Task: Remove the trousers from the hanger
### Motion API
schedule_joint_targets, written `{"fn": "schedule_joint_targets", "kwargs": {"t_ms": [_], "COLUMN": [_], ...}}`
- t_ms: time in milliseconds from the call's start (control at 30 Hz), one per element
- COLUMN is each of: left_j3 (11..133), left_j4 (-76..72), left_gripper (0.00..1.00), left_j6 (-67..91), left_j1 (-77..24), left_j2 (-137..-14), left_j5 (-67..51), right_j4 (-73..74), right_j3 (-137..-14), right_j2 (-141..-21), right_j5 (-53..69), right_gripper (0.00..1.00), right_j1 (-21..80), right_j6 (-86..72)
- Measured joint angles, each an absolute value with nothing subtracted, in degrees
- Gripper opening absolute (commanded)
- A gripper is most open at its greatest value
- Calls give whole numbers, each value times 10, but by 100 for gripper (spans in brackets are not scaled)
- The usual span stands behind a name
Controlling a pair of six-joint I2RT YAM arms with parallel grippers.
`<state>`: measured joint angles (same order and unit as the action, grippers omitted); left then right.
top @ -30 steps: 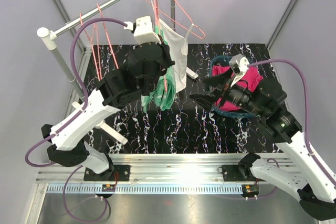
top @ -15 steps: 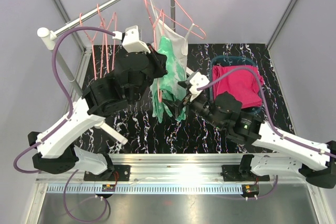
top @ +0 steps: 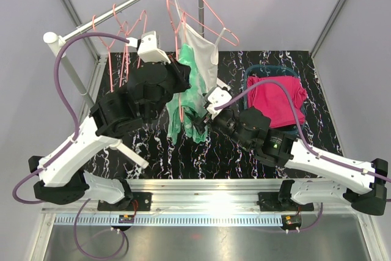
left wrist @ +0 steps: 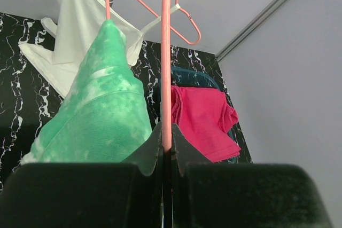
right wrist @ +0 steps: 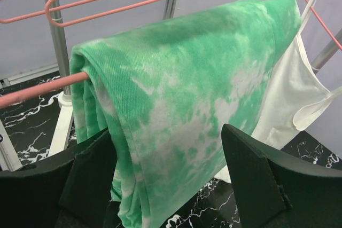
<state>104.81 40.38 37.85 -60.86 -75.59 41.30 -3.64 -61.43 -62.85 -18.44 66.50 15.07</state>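
The mottled green and white trousers (top: pixel 183 99) hang folded over a pink hanger (left wrist: pixel 166 62); they also show in the right wrist view (right wrist: pixel 187 105) and the left wrist view (left wrist: pixel 101 110). My left gripper (left wrist: pixel 166 145) is shut on the pink hanger's bar and holds it up in the air. My right gripper (right wrist: pixel 168 172) is open, its jaws on either side of the hanging green trousers. The magenta-pink trousers (top: pixel 278 99) lie in a teal basket (top: pixel 269 70) at the right. The black speckled trousers are out of view.
A white strappy tank top (top: pixel 204 53) hangs on another pink hanger (top: pixel 211 25) from the grey rail (top: pixel 122 7). More empty pink hangers (top: pixel 116 41) hang at the left. The rail's white post (top: pixel 73 74) stands at the left of the black marbled table (top: pixel 232 148).
My right arm has swung left from the basket to the green trousers, its open jaws now around the cloth. My left arm has shifted the hanger slightly left and down.
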Motion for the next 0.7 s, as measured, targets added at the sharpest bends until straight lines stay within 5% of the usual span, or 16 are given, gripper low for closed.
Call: {"fn": "schedule_joint_targets", "kwargs": {"t_ms": [700], "left_j3": [1050], "left_j4": [411], "left_gripper": [0], "left_j6": [376], "left_j1": [-609], "left_j2": [-749], "left_j5": [413], "right_j4": [37], "right_j3": [-600], "right_j2": [-627], "right_j5": [-166], "right_gripper": [85], "right_j1": [665], "right_j6": [195]}}
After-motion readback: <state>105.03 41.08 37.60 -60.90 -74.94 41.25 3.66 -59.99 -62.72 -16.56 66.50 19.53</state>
